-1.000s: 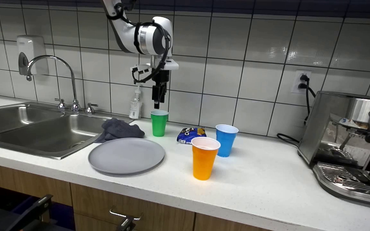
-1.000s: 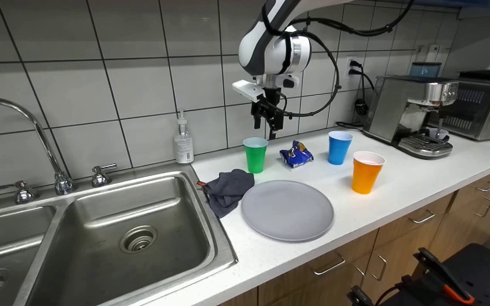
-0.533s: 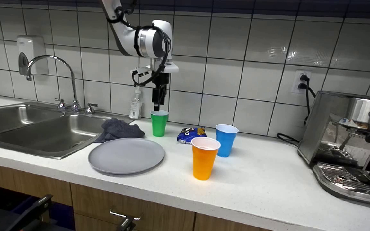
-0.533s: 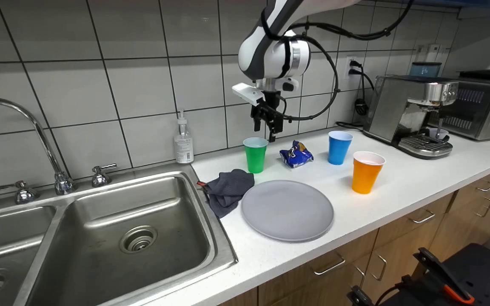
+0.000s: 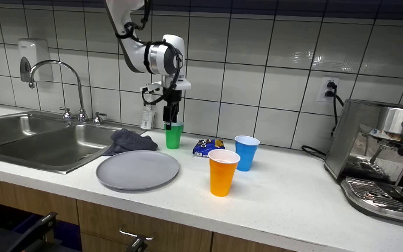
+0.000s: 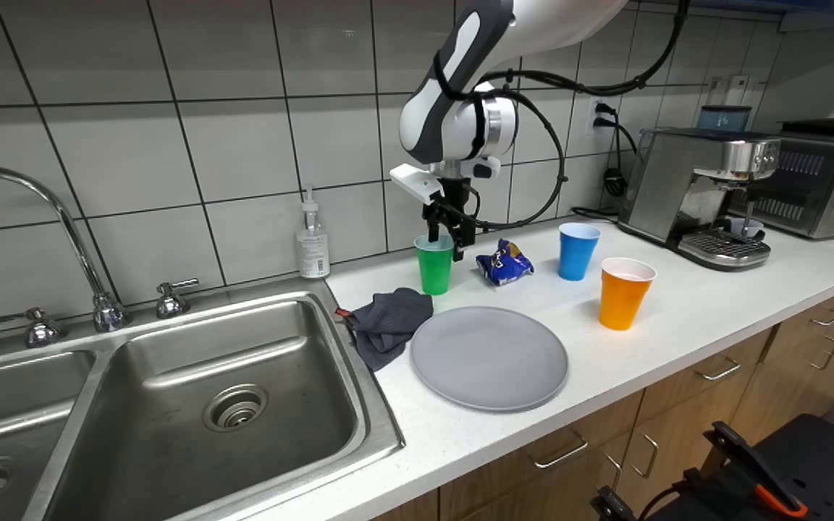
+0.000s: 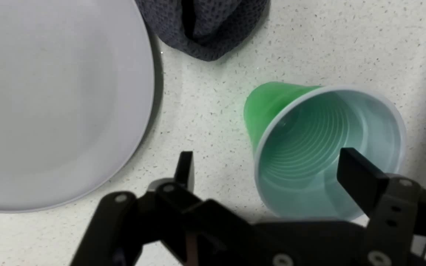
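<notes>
Black two-fingered gripper [image 7: 267,162]: points downward from my single white arm [image 5: 136,56]; its jaws stand wide apart and I grip nothing.

Governing relation: the tapered green plastic cup [image 7: 318,136] with a pale lining is my nearest object; in the wrist view its centre lies up and to the right of the middle of my gap.

Over the cup's mouth: the finger at the wrist view's right [image 7: 359,177] overlaps the opening; whether it dips below the rim, or touches it, I cannot tell.

Outside the cup: the opposite finger [image 7: 185,171] stands over the white speckled counter [image 7: 213,96], towards the flat round grey plate [image 7: 50,111], so the cup's plate-side wall falls within the gap.

Long axis: vertical; the cup stands upright on the counter in both exterior views, roughly parallel to my fingers, and I read its slant in the wrist view as perspective.

Cup's neighbours: the dark grey textured cloth [image 7: 205,33] lies near it, at the edge of the stainless-steel double sink [image 6: 171,434]; the crumpled shiny blue packet [image 6: 505,263] lies near it on the side away from that sink.

Farther out: a tapered blue plastic cup [image 6: 578,252] and a tapered orange plastic cup [image 6: 623,295] stand upright; beyond them, well apart, sits the boxy steel espresso machine [image 6: 667,181].
</notes>
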Robot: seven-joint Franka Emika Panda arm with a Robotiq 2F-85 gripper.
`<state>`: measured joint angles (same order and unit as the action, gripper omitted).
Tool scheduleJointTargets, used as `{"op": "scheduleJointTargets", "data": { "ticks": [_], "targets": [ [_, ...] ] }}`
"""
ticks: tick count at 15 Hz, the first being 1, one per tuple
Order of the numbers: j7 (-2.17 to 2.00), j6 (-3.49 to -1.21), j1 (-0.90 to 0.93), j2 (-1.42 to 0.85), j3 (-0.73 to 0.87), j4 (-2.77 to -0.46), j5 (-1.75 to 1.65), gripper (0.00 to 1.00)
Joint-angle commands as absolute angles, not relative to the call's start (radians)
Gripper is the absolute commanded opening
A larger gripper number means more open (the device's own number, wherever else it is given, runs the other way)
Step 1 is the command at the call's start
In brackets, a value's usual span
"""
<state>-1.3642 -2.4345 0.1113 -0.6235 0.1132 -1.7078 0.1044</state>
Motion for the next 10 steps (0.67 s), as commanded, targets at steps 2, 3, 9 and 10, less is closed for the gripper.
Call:
{"op": "scheduleJointTargets", "data": {
  "ticks": [2, 3, 9, 10],
  "targets": [
    [-1.408, -2.433, 0.131, -0.67, 0.127, -1.654, 0.089, 1.0],
    [-1.408, -2.432, 0.131, -0.672, 0.127, -1.652, 0.09, 1.0],
    [-1.409, -2.432, 0.132, -0.687, 0.131, -1.636, 0.091, 0.42],
    [-1.413, -2.431, 0.134, -0.689, 0.133, -1.634, 0.09, 0.35]
  ]
}}
